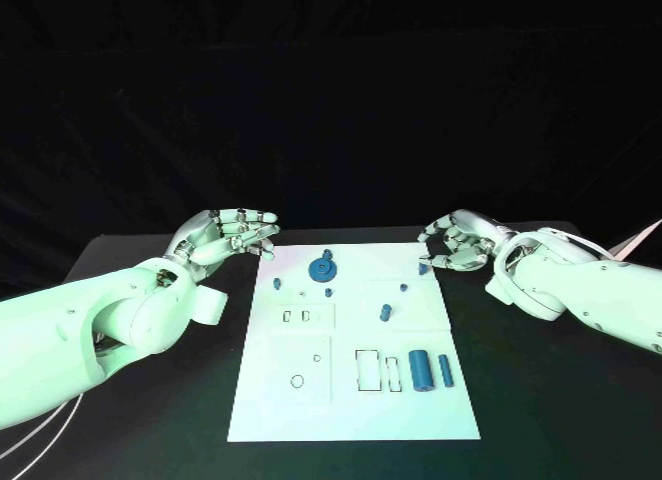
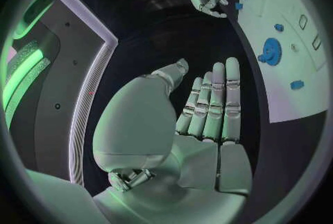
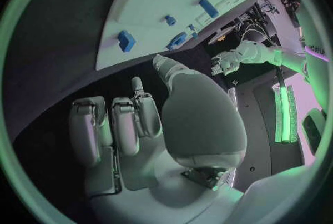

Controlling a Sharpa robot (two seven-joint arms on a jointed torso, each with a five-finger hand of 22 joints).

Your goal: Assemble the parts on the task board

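Backdrop: dark cloth (image 1: 331, 120) hangs behind the table, wrinkled, covering the far side.
Table: black top (image 1: 562, 400), matte, running to the cloth.
Wall panel: dark grey panel (image 2: 62, 68) with a pale ribbed strip (image 2: 90, 101) along its edge.
Light: green-lit band (image 3: 283, 113) beside another dark panel; a greenish glow also on a curved strip (image 2: 21, 68).

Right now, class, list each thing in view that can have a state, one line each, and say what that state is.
left hand: empty, fingers extended, off the board's far left corner.
right hand: empty, fingers curled, off the board's far right corner.
task board: flat on the table, untouched.
gear: lying on the board's far part.
two blue cylinders: lying side by side on the board's near right.
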